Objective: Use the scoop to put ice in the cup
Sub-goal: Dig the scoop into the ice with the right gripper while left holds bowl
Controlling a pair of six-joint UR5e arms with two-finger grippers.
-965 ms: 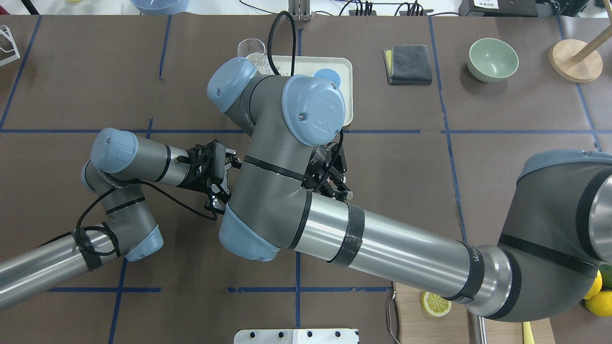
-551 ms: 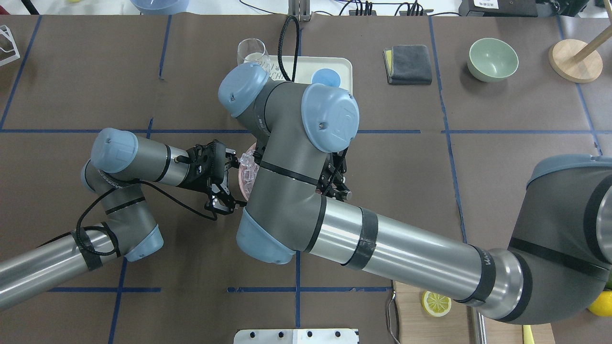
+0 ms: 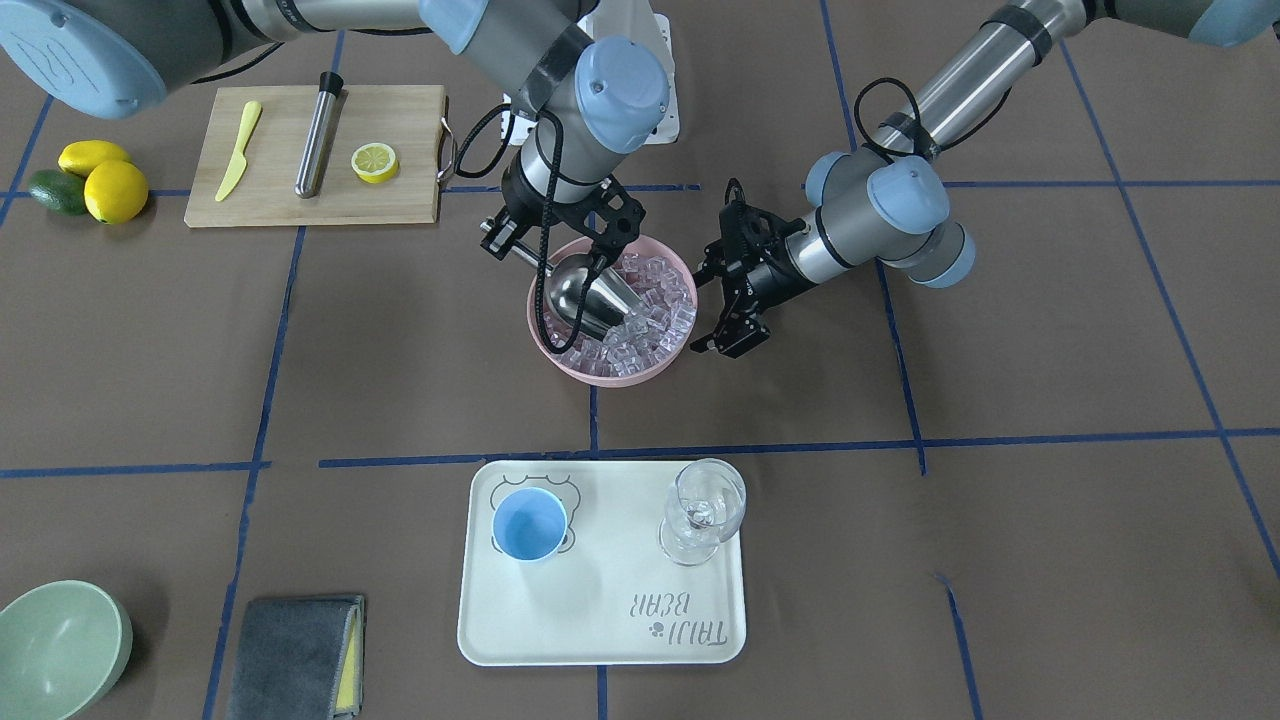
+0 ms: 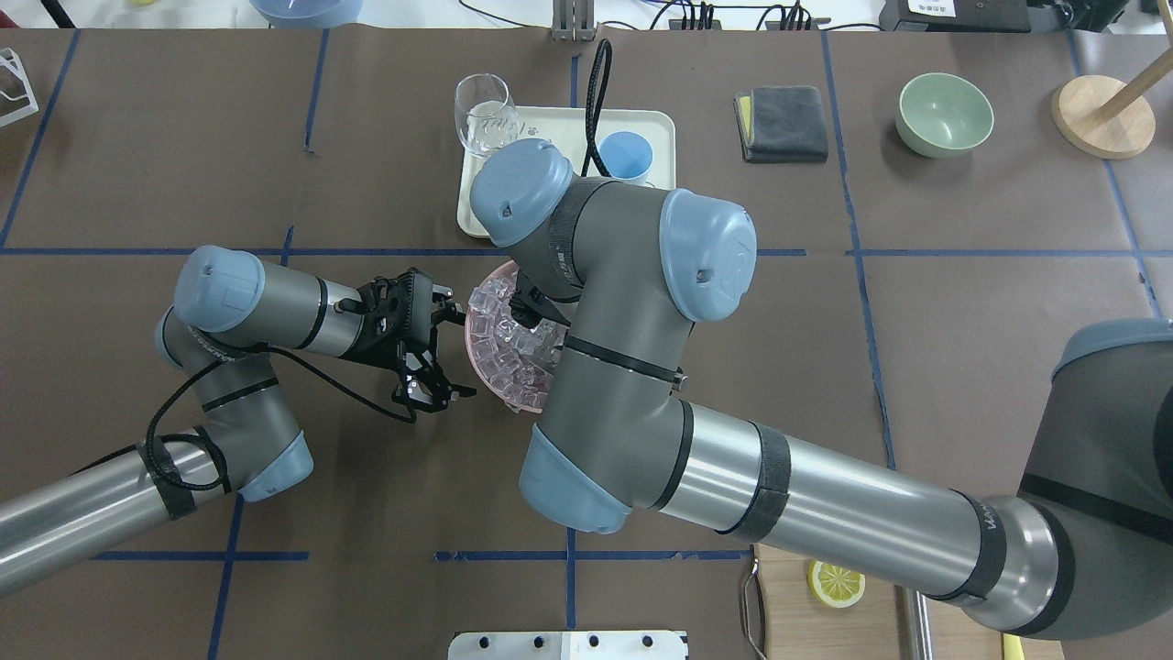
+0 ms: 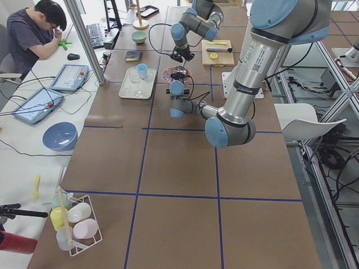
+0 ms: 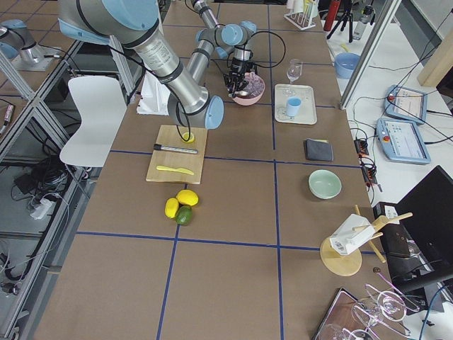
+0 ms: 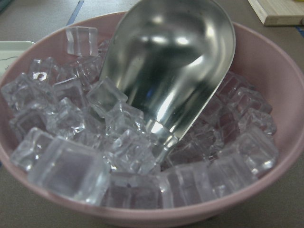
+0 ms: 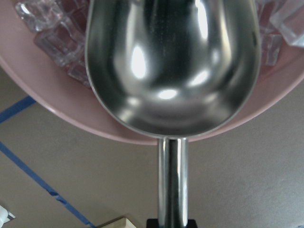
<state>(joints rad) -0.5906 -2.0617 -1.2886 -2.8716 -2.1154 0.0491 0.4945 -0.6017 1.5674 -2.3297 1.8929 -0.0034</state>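
Note:
The steel scoop (image 3: 588, 297) is tilted down into a pink bowl (image 3: 600, 377) heaped with clear ice (image 3: 655, 318). Its tip is dug in among the cubes (image 7: 71, 166). My right gripper (image 3: 553, 243) is shut on the scoop's thin handle (image 8: 172, 180) at the bowl's edge; in the overhead view the arm hides it. The scoop's (image 7: 175, 71) shiny hollow inside shows. My left gripper (image 4: 451, 351) stands open right beside the bowl (image 4: 474, 353), with nothing in it. The light-blue cup (image 3: 529, 526) stands upright on the white tray (image 3: 600, 610).
A clear stemmed glass (image 3: 704, 510) shares the tray with the cup. A cutting board (image 3: 315, 190) holds a yellow knife, a steel tube and a lemon slice. Lemons (image 3: 112, 188), a green bowl (image 3: 55, 650) and a grey cloth (image 3: 295, 655) lie toward the table's sides.
My right arm's elbow and wrist have swung right and away from the tray, uncovering the pink bowl and its ice in the overhead view. The left arm has stayed still, open.

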